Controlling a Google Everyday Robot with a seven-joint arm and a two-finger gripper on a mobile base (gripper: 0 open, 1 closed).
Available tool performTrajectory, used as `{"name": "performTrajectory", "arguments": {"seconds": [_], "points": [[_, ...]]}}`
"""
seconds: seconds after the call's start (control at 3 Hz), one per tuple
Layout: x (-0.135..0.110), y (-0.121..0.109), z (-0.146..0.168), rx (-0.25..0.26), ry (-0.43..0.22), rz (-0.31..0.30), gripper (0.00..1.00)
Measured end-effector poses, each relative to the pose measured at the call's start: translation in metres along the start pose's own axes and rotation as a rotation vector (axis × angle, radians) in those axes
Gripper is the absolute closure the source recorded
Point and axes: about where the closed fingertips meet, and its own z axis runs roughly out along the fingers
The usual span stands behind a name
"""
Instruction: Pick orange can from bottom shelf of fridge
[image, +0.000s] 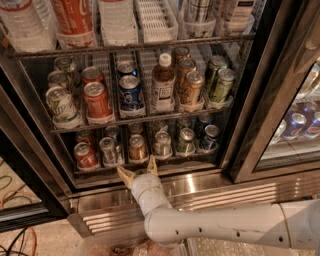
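The fridge stands open in front of me. Its bottom shelf holds a row of small cans in lanes: red, silver, orange, silver, green, blue. The orange can stands third from the left, upright, with a silver lid. My gripper is at the end of a white arm coming from the lower right. It is open, its two tan fingertips spread just below and in front of the orange can, at the shelf's front edge. It holds nothing.
A red can and a silver can stand left of the orange can, another silver can to its right. The rack above holds larger cans and a brown bottle. A ribbed steel base runs below.
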Motion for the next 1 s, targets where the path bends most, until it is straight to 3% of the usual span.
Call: {"name": "performTrajectory", "arguments": {"seconds": [0.67,1.0], "points": [[-0.009,-0.028,0.016,0.086,-0.031,-0.031,0.24],[-0.011,-0.037,0.027,0.097,-0.037,-0.032,0.25]]}}
